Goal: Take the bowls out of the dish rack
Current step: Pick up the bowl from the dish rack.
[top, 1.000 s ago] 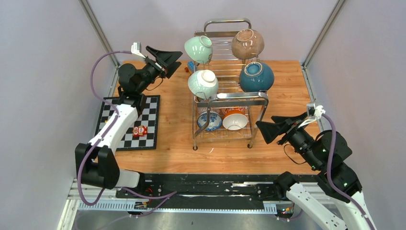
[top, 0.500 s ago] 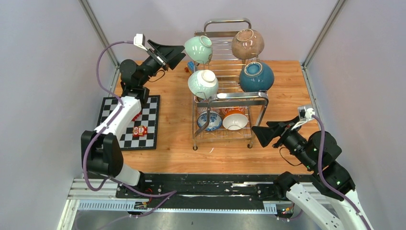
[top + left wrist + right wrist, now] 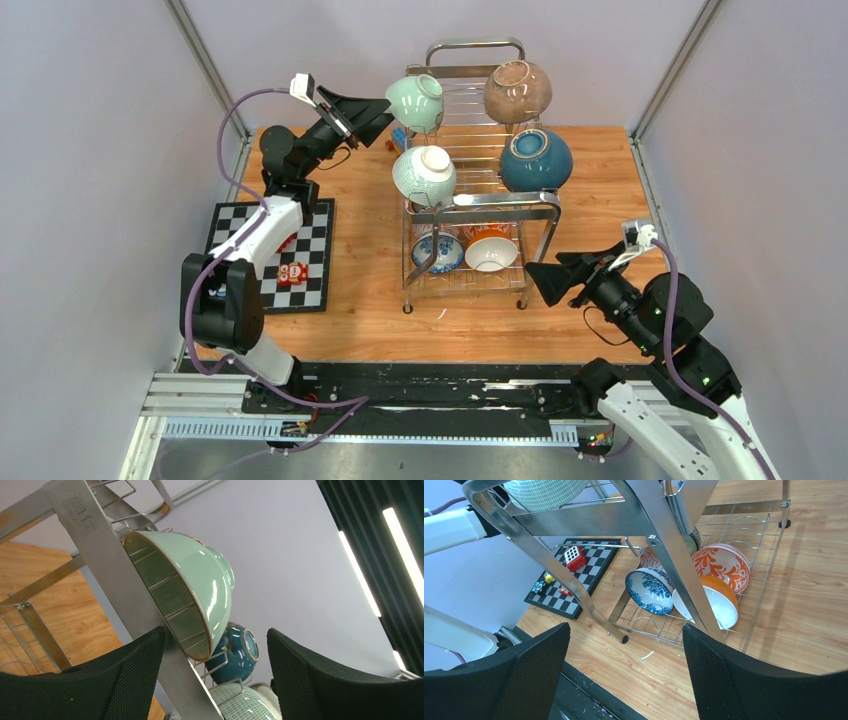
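The chrome dish rack point(image 3: 480, 205) stands mid-table. On its top tier are a mint green bowl point(image 3: 415, 102), a speckled brown bowl point(image 3: 518, 92), a green-patterned bowl point(image 3: 424, 175) and a dark teal bowl point(image 3: 536, 160). On the lower tier lie a blue-white bowl point(image 3: 437, 252), an orange-white bowl point(image 3: 491, 254) and a red patterned bowl point(image 3: 721, 562). My left gripper point(image 3: 375, 112) is open just left of the mint green bowl point(image 3: 205, 580), its fingers either side of the bowl's lower rim without touching it. My right gripper point(image 3: 545, 280) hangs open and empty at the rack's near right corner.
A black-and-white chequered board point(image 3: 270, 255) with small coloured blocks point(image 3: 292, 273) lies left of the rack. The rack's frame bar point(image 3: 125, 590) runs between the left fingers. A rack leg point(image 3: 624, 639) stands close ahead of the right gripper. Grey walls close in both sides.
My left gripper has risen and moved right, up to the mint green bowl. The right gripper dropped slightly towards the near left, then held still.
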{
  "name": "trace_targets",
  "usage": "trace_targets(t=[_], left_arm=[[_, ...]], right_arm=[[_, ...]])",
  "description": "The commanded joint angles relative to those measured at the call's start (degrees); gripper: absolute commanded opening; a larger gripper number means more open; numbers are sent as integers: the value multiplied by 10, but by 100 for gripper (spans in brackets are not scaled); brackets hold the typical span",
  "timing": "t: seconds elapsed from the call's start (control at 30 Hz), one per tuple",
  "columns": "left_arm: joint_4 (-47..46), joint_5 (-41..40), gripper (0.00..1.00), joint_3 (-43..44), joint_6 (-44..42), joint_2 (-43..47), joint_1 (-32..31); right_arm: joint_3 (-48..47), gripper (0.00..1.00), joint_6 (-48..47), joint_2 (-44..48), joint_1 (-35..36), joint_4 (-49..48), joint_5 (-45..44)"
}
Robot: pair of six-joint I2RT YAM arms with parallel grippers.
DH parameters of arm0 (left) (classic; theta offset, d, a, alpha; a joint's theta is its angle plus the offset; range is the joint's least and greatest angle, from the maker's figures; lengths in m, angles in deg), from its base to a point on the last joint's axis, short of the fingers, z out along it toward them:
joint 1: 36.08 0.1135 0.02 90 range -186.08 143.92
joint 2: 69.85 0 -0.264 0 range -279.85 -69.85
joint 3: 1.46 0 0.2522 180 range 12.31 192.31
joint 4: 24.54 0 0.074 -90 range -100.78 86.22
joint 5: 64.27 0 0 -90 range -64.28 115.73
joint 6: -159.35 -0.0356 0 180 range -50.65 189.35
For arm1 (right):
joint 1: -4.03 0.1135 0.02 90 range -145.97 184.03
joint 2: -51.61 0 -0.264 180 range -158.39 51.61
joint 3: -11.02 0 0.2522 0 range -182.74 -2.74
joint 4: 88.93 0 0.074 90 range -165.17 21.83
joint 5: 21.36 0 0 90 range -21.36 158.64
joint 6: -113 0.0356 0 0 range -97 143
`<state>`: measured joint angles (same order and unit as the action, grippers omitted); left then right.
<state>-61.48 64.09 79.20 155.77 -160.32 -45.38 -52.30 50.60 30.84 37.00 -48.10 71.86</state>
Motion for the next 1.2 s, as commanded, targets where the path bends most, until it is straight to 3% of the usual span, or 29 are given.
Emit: trace_targets(t=[0.0, 0.3, 0.53, 1.17], left_arm=[[-35, 16, 75, 17, 11, -17, -11], [-105, 11, 69, 21, 51, -35, -22], [-113, 8, 58, 21, 51, -32, -24], [-142, 7, 41, 55, 69, -74, -46]], right_arm=[[6, 86, 6, 4, -4, -9, -4], [27, 86, 12, 22, -4, -6, -17], [37, 86, 18, 22, -5, -6, -16], [44, 86, 14, 25, -5, -5, -25]])
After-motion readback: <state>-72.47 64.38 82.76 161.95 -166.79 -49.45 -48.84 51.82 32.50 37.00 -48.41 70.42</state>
